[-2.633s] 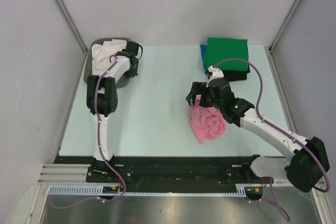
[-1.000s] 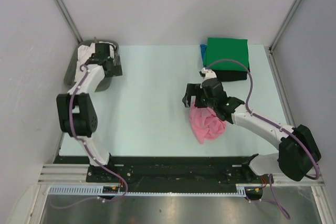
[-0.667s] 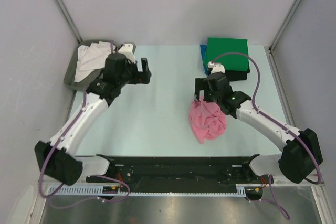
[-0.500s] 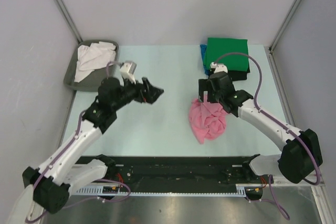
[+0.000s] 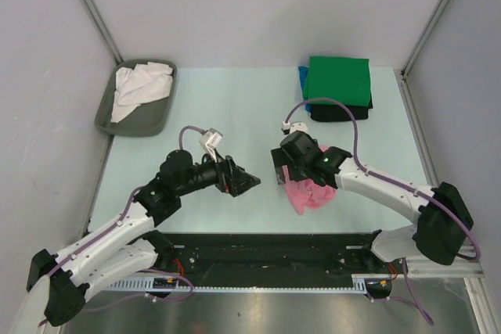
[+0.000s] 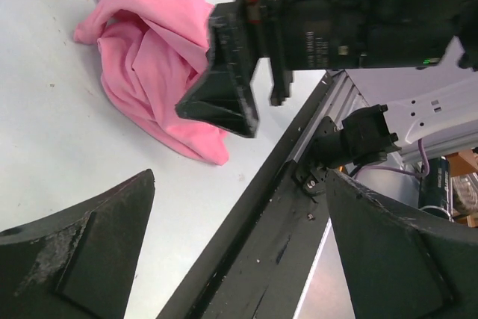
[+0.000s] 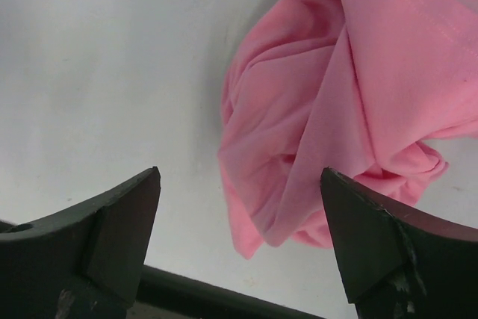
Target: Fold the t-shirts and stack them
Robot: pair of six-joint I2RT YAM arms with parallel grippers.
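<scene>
A crumpled pink t-shirt (image 5: 317,192) lies on the table near the front, right of centre, and also fills the right wrist view (image 7: 351,87). My right gripper (image 5: 282,173) hovers open over its near-left edge (image 7: 240,172), holding nothing. My left gripper (image 5: 247,184) is open and empty just left of it (image 6: 239,177), pointing at the pink t-shirt (image 6: 153,65). A folded green t-shirt (image 5: 338,80) tops a stack at the back right, on a black one (image 5: 344,113) and a blue one (image 5: 302,80). A white t-shirt (image 5: 139,86) lies crumpled at the back left.
The white t-shirt rests in a grey tray (image 5: 106,120) at the table's back left corner. A black rail (image 5: 266,244) runs along the table's front edge, close to both grippers. Walls enclose the left, right and back sides.
My left arm has swung from the tray at the back left to the front centre, beside the pink t-shirt. My right gripper has shifted toward the front over the shirt.
</scene>
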